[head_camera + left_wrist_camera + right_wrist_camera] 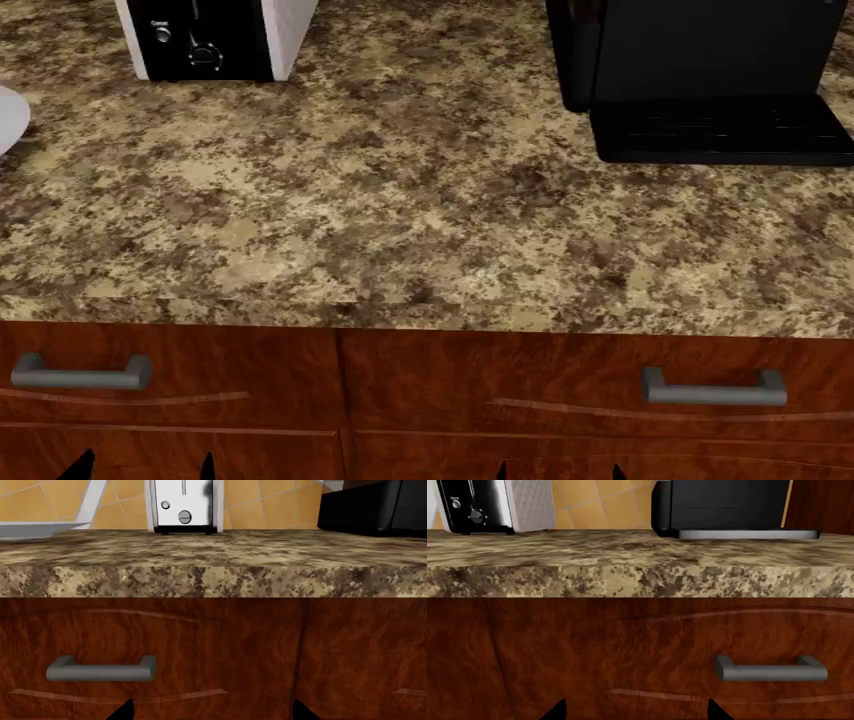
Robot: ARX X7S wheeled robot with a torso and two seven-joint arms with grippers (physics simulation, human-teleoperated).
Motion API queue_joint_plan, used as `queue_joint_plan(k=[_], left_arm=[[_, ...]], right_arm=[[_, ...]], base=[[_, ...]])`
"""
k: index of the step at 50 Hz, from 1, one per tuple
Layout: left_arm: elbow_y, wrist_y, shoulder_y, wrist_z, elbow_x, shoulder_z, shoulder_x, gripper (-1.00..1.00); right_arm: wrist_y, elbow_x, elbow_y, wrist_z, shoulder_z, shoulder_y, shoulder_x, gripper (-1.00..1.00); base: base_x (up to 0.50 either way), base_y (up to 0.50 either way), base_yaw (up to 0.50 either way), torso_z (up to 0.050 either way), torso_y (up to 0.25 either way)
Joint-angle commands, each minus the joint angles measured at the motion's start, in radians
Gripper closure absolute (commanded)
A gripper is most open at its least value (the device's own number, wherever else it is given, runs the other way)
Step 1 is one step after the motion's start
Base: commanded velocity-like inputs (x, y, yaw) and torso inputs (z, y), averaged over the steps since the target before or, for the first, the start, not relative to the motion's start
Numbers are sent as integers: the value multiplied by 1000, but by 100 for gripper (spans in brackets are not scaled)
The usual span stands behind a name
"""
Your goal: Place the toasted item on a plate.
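Left gripper [143, 466] and right gripper [558, 470]: low before the drawer fronts, below the counter's front edge, fingertips spread wide, empty. Plate [7, 118]: sliver at the counter's left edge, beside the toaster [214, 38]. Bread slice: unseen; orientation cannot be told.

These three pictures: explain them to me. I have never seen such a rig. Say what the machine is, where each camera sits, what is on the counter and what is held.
This is a simulated wheeled robot with two arms, each ending in a claw. One picture looks down from its head; the other two come from cameras near each claw, low in front of the wooden drawers.

On the speckled stone counter stand a toaster and a black appliance. The pale plate only peeks in at the head view's left edge. No slice of bread is visible.

Only dark fingertips show: left claw, right claw. Both are spread apart and hold nothing.
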Motion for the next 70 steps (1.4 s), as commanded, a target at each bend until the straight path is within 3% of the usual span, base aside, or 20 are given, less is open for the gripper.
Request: queue_joint_plan(k=[1, 15, 21, 53, 61, 70], left_arm=[[0, 0, 0, -11, -10, 11, -10, -100], [15, -10, 9, -41, -73, 60, -50, -100], [97, -67, 21, -46, -76, 90, -66, -100], [159, -88, 26, -73, -166, 117, -106, -100], [391, -335, -47, -109, -190, 117, -164, -100], [555, -625, -247, -114, -317, 53, -216, -100]], right_arm=[[0, 0, 0, 13, -13, 0, 9, -100], [-3, 56, 3, 59, -57, -2, 46, -100], [14, 65, -22, 77, -68, -1, 56, -100], [59, 111, -60, 131, -115, -2, 91, -100], [216, 131, -216, 143, -114, 67, 124, -100], [451, 172, -376, 145, -90, 244, 177, -100]], base=[[0, 0, 0, 0, 0], [0, 0, 0, 0, 0], [0, 0, 0, 50, 35], [0, 0, 0, 50, 14], [0, 0, 0, 13, 2], [0, 0, 0, 0, 0]])
